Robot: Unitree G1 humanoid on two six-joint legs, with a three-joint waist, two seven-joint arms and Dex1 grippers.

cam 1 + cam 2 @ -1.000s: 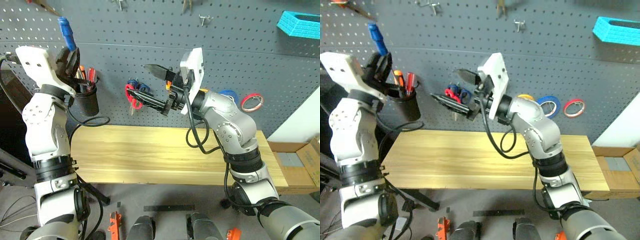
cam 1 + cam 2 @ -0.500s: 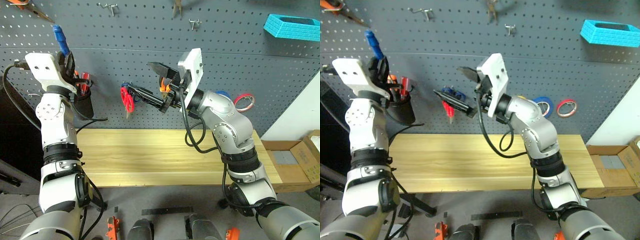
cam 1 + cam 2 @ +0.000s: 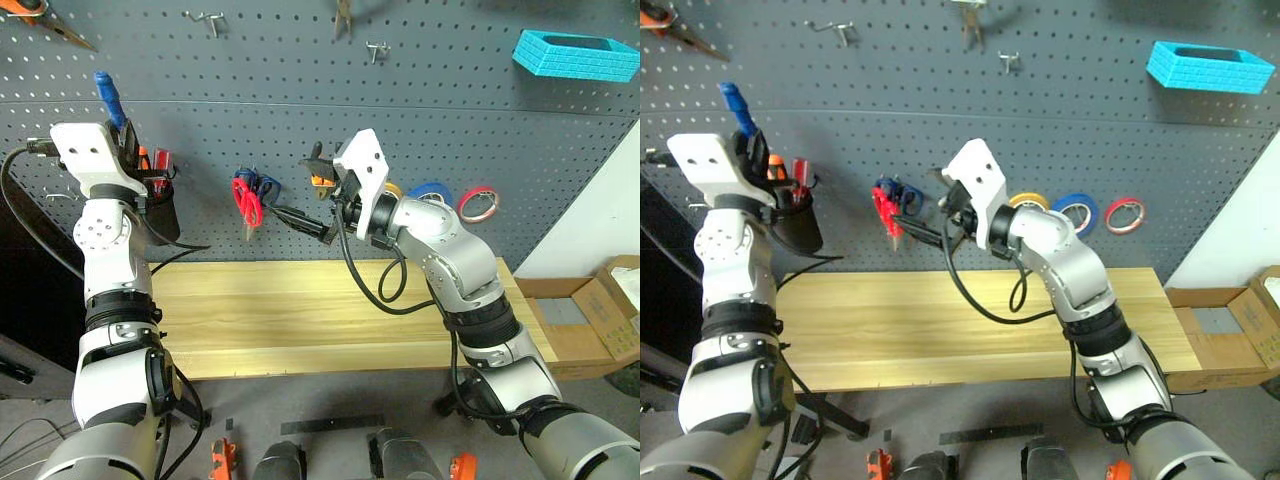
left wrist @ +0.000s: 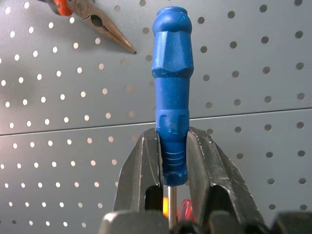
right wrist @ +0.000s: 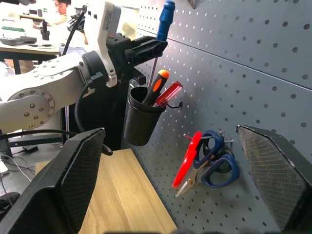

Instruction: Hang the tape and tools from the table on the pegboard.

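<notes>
My left gripper (image 4: 174, 163) is shut on the lower handle of the blue-handled screwdriver (image 3: 104, 90). It holds the screwdriver upright against the pegboard (image 3: 450, 110), and the thin shaft reaches down to the mouth of a black cup (image 5: 141, 117) hung there. My right gripper (image 3: 308, 190) stands open with nothing in it, in front of the board above the table (image 3: 300, 310). The red-handled scissors (image 3: 243, 197) hang beside it. The blue tape (image 3: 430, 191) hangs to their right. Orange-handled pliers (image 4: 92, 19) hang high on the left.
The cup holds an orange and a red screwdriver (image 5: 163, 90). Blue-handled scissors (image 5: 217, 161) hang by the red pair. A yellow roll (image 3: 1025, 201) and a red roll (image 3: 477, 203) flank the blue tape. A blue basket (image 3: 575, 55) hangs top right, and cardboard boxes (image 3: 590, 320) stand right of the table.
The view has shifted. My left gripper has sunk with the screwdriver, bringing its shaft down to the black cup. My right gripper has dropped a little and stays open.
</notes>
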